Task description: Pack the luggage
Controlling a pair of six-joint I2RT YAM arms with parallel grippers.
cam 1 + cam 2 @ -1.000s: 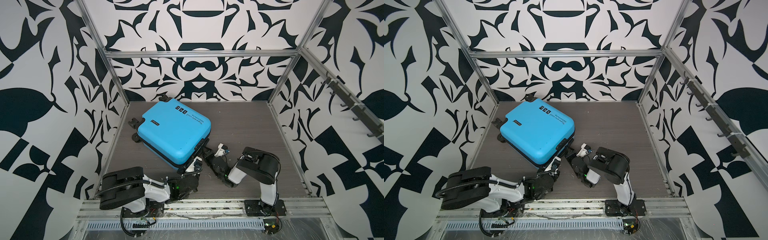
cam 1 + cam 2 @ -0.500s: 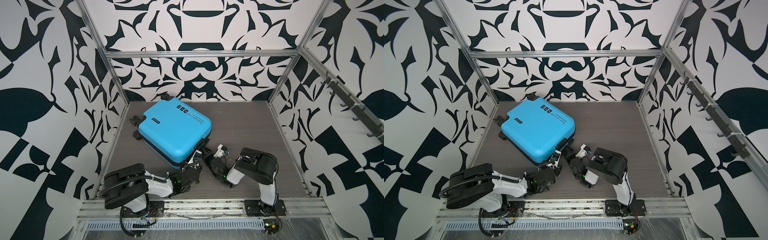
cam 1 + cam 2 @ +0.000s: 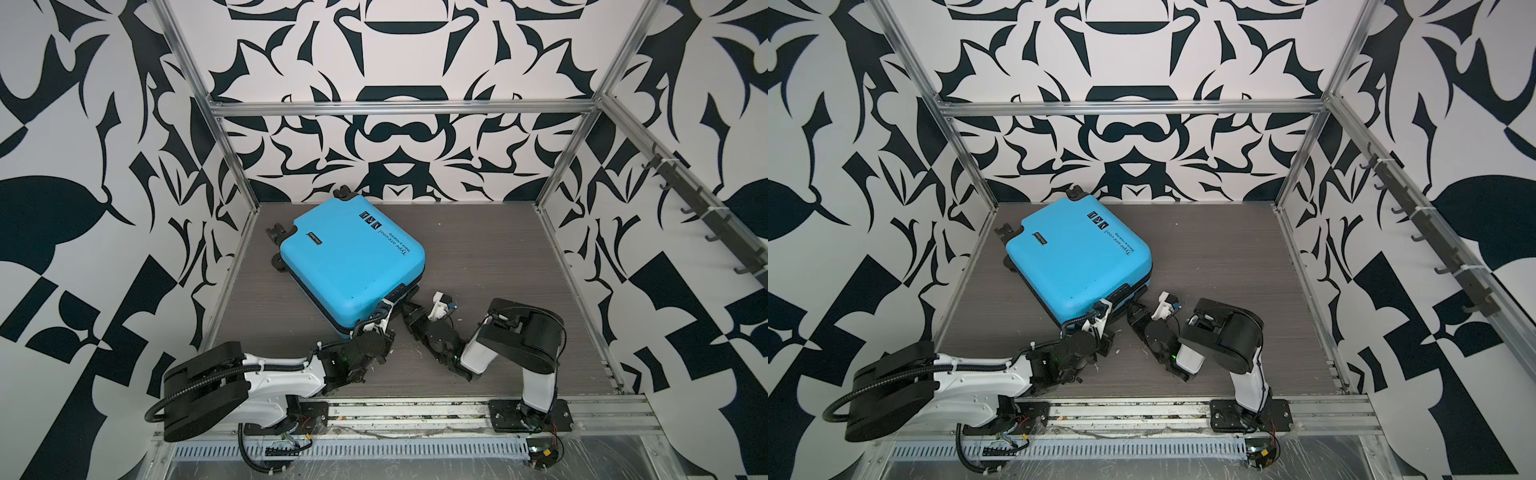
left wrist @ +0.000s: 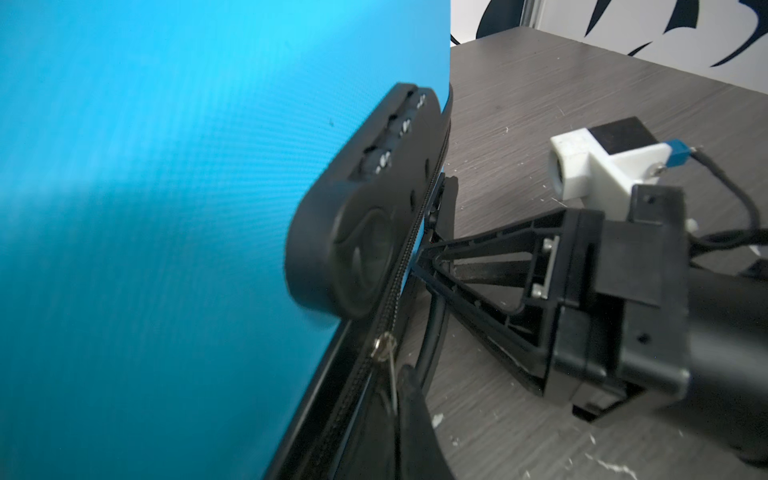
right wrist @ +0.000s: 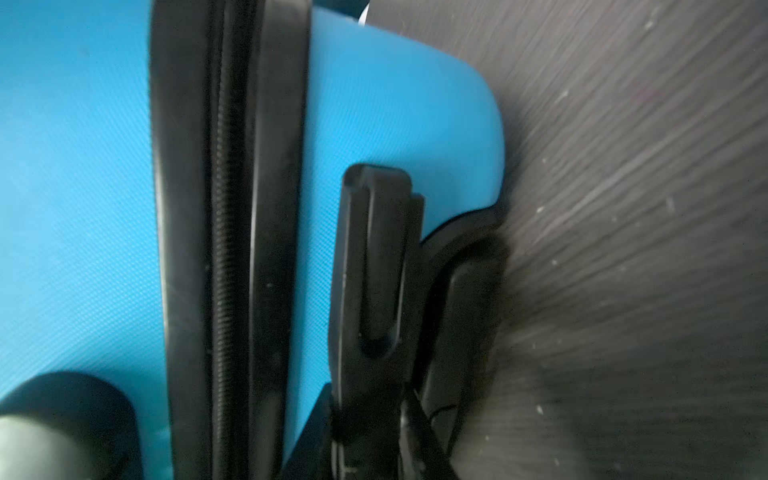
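The luggage [image 3: 349,266] [image 3: 1075,257] is a bright blue hard-shell suitcase lying flat and closed, left of the table's middle in both top views. My left gripper [image 3: 370,326] [image 4: 399,415] sits at its near edge, shut on the thin silver zipper pull [image 4: 380,344] just below the black lock [image 4: 374,199]. My right gripper [image 3: 409,309] [image 4: 424,253] meets the same edge beside the lock, tips closed on the black handle. The gap between the right gripper's jaws is hidden.
The grey wood table [image 3: 478,249] is walled by patterned panels and aluminium posts. A rail of black hooks [image 3: 706,216] runs along the right wall. The arm bases stand on the front rail [image 3: 415,407]. The suitcase's black wheels [image 3: 274,232] point toward the back left corner.
The luggage has turned slightly, its wheel end swinging toward the back wall. My left arm has stretched lower and further along the near edge. The right gripper stays at the lock.
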